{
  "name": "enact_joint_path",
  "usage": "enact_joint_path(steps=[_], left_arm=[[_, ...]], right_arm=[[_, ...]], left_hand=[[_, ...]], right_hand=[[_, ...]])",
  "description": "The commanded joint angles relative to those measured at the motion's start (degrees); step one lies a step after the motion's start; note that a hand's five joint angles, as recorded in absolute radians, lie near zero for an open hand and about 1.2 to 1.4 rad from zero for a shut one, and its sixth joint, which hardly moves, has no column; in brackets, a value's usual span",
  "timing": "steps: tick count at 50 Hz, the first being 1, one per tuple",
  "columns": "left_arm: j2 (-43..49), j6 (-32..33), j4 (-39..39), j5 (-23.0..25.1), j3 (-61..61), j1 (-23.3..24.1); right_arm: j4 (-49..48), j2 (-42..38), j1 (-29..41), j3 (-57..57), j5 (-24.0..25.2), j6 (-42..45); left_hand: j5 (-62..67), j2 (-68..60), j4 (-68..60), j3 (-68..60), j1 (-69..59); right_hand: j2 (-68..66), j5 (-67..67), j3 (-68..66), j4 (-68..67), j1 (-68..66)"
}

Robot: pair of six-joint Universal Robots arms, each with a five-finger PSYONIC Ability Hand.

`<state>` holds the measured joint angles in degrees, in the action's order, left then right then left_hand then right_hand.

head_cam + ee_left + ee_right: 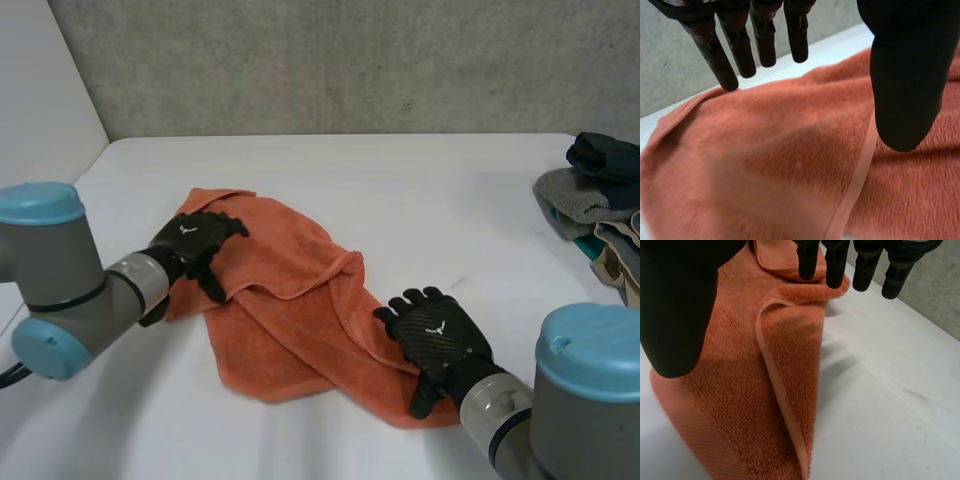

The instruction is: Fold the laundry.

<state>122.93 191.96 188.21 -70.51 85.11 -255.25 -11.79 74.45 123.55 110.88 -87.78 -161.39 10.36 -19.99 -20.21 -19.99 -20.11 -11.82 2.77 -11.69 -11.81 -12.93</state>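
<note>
On bench (400, 200), left hand (195, 240), right hand (440, 335) hover released at orange towel (290, 300) ends; grab single layer and you skew fold.

Orange towel (290, 300) lies rumpled and part-folded on the white table (430, 200), running from 10 to 4 o'clock. Left hand (195, 240) moves just above its 10 o'clock end, fingers spread loose over the cloth. Right hand (440, 335) moves just above the edge near the 4 o'clock corner, fingers straight. A hemmed fold edge runs between the hands. Clothes pile (600, 195) sits at the table's 3 o'clock edge, well apart from the towel.
</note>
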Motion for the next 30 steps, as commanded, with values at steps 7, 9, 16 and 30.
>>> enact_joint_path(steps=[7,9,16,30], left_arm=[[8.0,0.3,1.7,-2.3,-5.8,3.5],[9.1,1.8,0.7,-2.6,-7.1,3.6],[9.9,5.1,-2.6,-4.2,-10.0,3.4],[-8.3,7.9,-4.2,-7.9,-3.8,1.9]], right_arm=[[-4.3,-3.4,-0.9,-0.6,-1.7,-0.2],[-4.5,-3.7,-1.0,-1.0,-1.7,-0.2],[-3.8,-5.5,-2.2,-3.2,-1.4,-0.1],[7.1,-4.5,-3.0,-9.7,0.0,-5.2]], left_hand=[[14.4,-14.8,-14.5,-14.8,-14.6],[21.9,-22.3,-22.1,-22.3,-22.2],[59.6,-59.9,-59.7,-59.9,-59.8],[59.6,-60.0,-59.8,-60.0,-59.9]], right_hand=[[0.8,-1.8,0.7,0.8,1.9],[0.5,-1.4,0.3,0.5,1.6],[-0.5,-0.4,-0.7,-0.5,0.6],[1.8,-2.8,1.7,1.8,2.9]])
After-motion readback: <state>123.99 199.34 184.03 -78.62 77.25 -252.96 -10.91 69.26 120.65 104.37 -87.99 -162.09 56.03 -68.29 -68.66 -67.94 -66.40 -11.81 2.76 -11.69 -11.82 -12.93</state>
